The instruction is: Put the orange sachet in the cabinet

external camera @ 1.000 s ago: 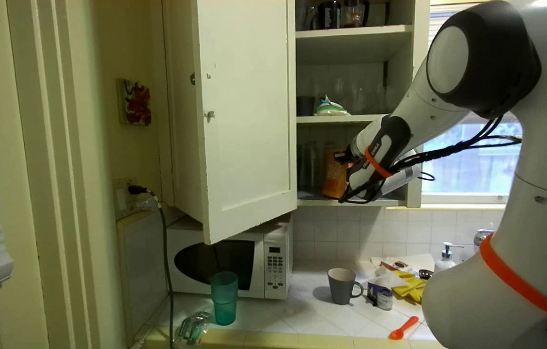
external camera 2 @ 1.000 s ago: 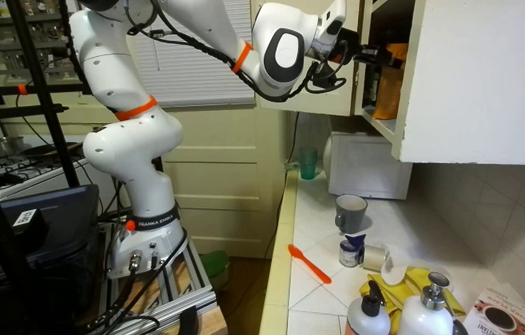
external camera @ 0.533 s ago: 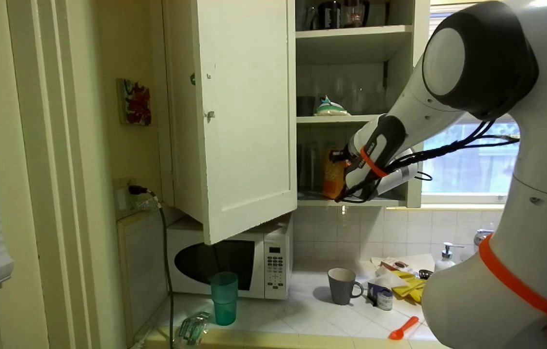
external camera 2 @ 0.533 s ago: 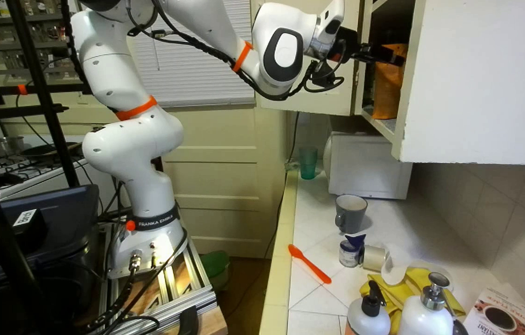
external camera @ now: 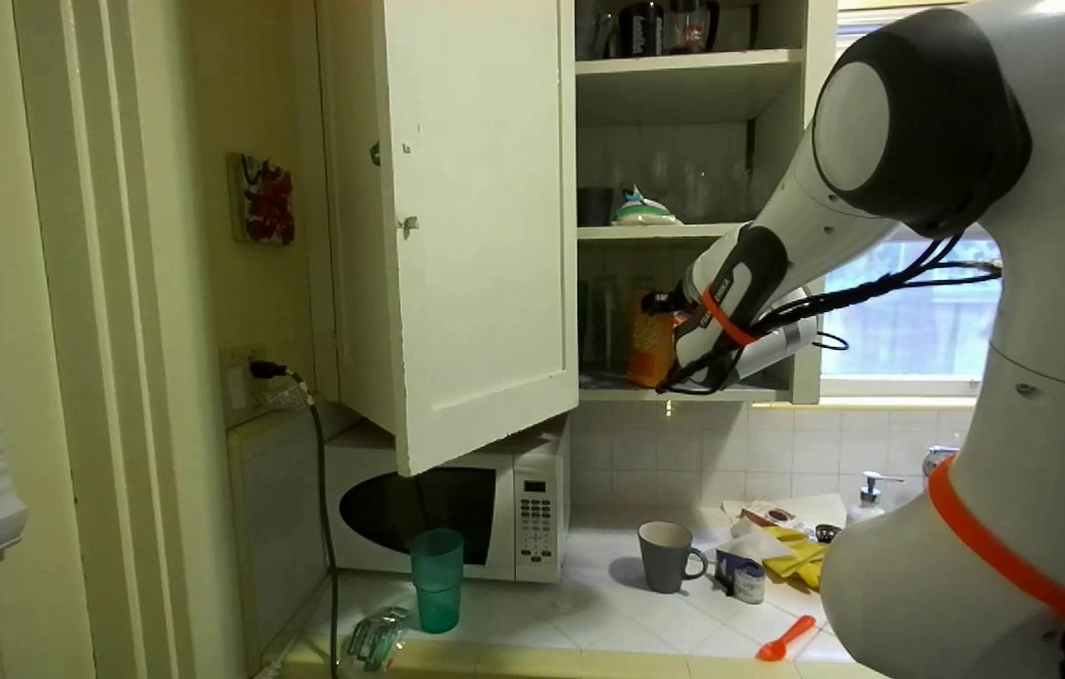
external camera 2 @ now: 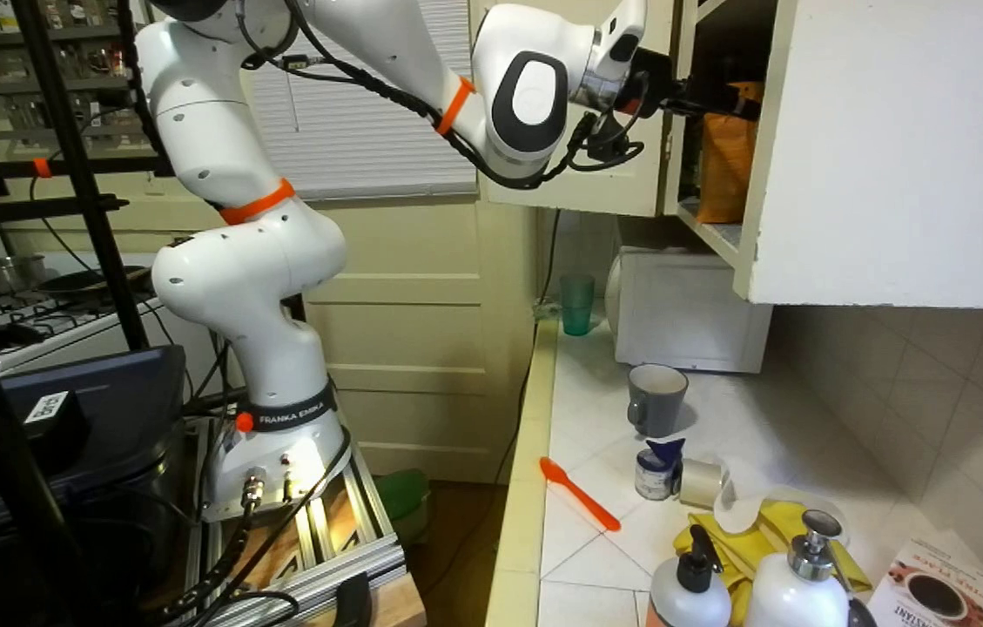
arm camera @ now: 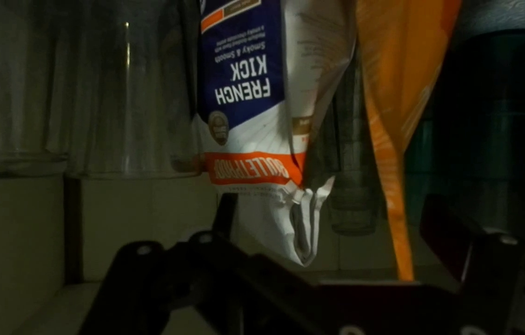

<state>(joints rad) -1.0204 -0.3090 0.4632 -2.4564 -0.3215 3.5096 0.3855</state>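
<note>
Cabinet dim inside; the claw partly hides the orange sachet.

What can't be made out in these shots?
Orange sachet, one end: cut off by the wrist view's top edge; faint marks on it are too dim to read.
White bag, base: cut off by the same edge.
Lowest shelf, right part: hidden by the arm in an exterior view.
Pump bottles, bases: cut off by the bottom edge in an exterior view.
Small can, label print: too small in both exterior views.
</note>
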